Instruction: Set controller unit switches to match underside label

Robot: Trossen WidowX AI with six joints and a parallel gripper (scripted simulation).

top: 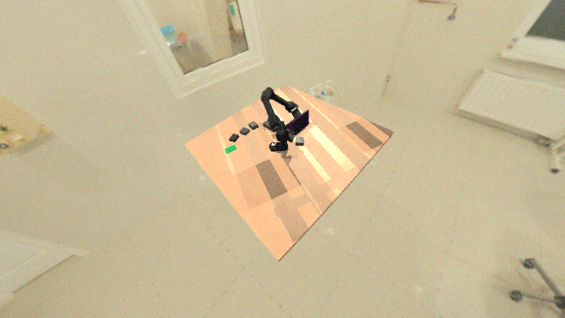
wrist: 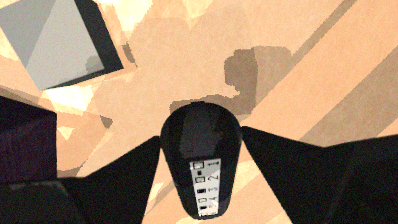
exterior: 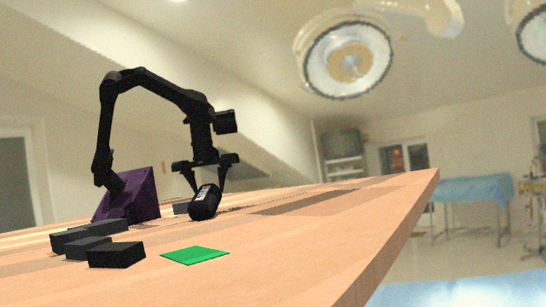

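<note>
On the left in the exterior view, dark modules (top: 234, 138) (exterior: 116, 256) lie in a loose group. Beyond them stands a purple wedge (top: 301, 124) (exterior: 146, 194) (wrist: 27, 145). The green patch (top: 230, 149) (exterior: 194, 256) lies near, with the grey block (top: 299, 141) (exterior: 181, 208) (wrist: 57, 47) on the far side.

To its right, I have the controller unit (top: 274, 147) (exterior: 205, 207) (wrist: 197, 132) tilted over the bench, label partly visible. My gripper (top: 280, 143) (exterior: 209, 192) (wrist: 201, 135) pinches it across its rounded sides, fingers wide apart. Bench contact: cannot be determined.

Handling: probably light and rigid; the smooth, curved sides may roll or slip. Grip opposite sides at mid-length, clear of rockers and label. Read all six squares before lowering; the last ones are indistinct. Then seat the base flat before pressing any switch.
</note>
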